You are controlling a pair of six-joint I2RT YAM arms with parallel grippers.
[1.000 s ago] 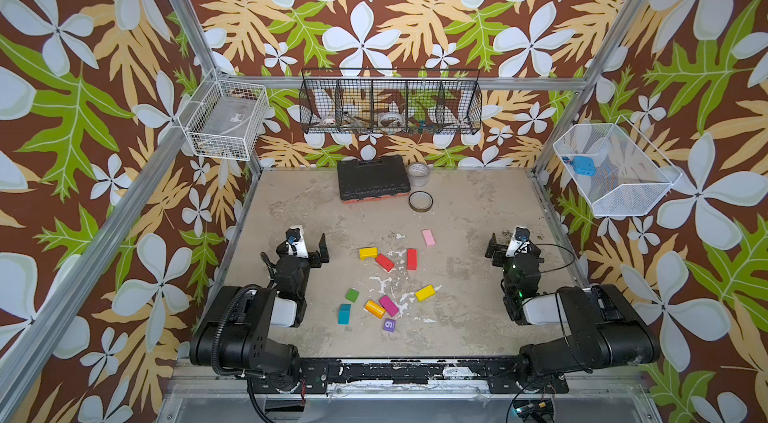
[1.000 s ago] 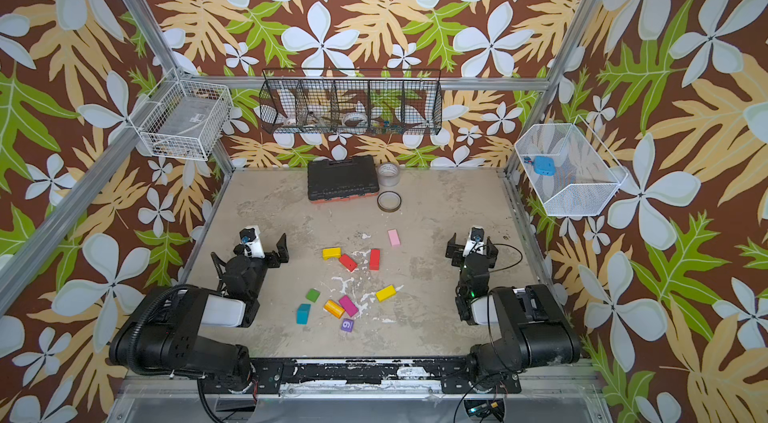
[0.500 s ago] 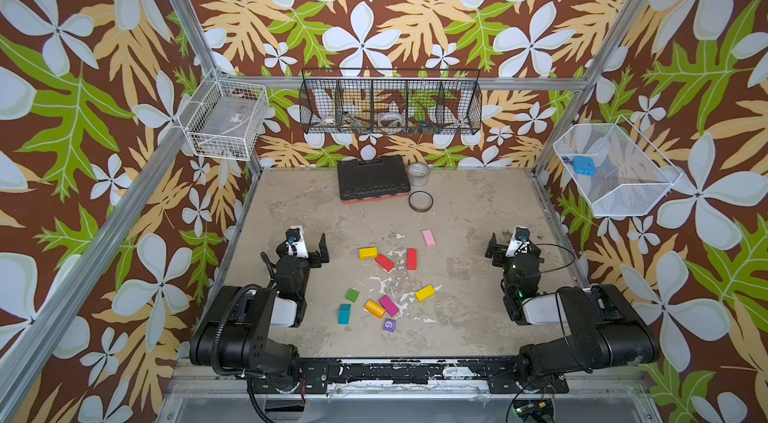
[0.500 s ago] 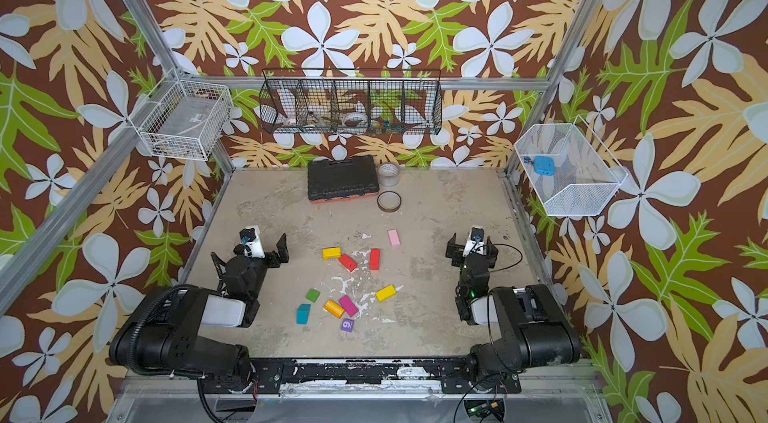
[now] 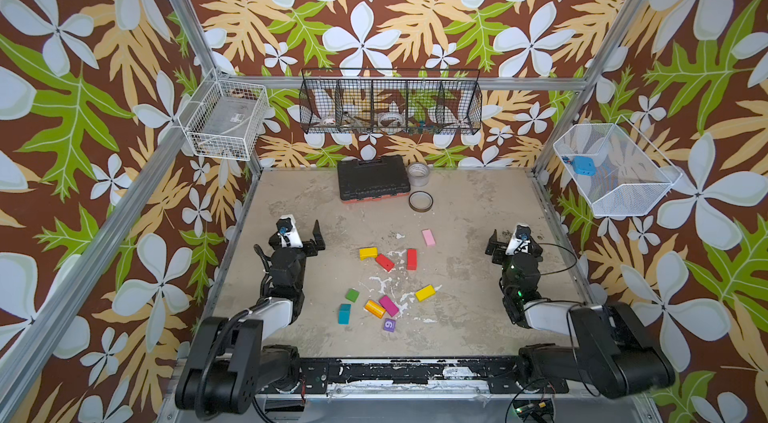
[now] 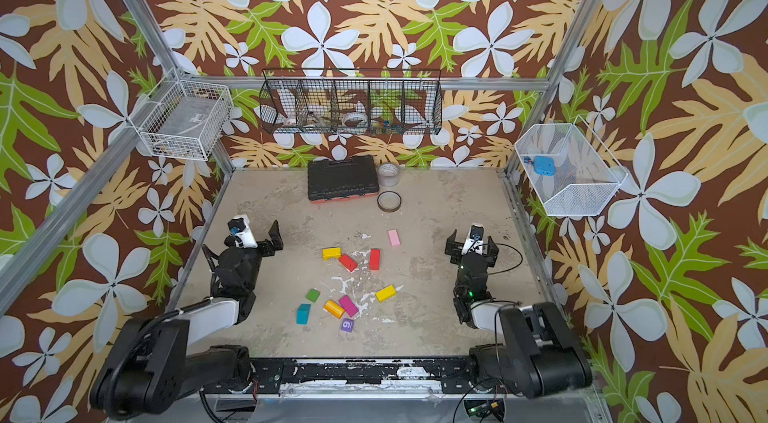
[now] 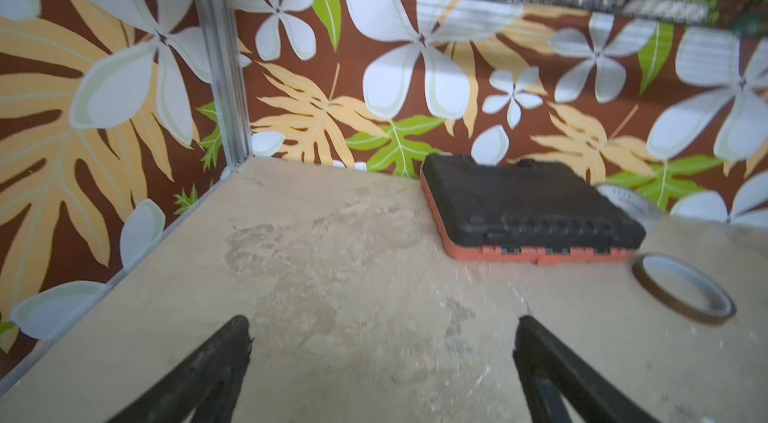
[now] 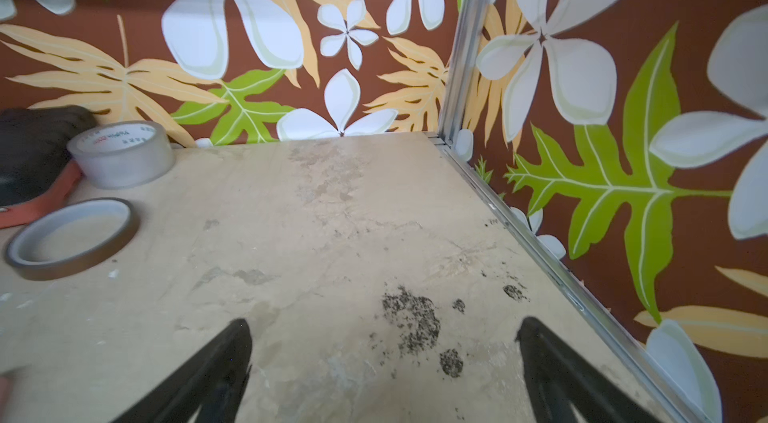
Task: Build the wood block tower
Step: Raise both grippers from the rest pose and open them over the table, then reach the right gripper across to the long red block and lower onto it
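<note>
The counter [image 5: 478,234] is finished matt and mottled; the wood blocks [image 5: 389,305] are painted smooth; the tool case [image 5: 371,177] is moulded in plastic.

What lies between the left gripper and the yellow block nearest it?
Nothing: bare tabletop between the left gripper and that yellow block, shown in both top views.

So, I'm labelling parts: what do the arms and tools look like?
The left arm and right arm are black with white forearm shell and white wrist camera; the left tool and right tool have two black fingers. A black cable loops off the right.
</note>
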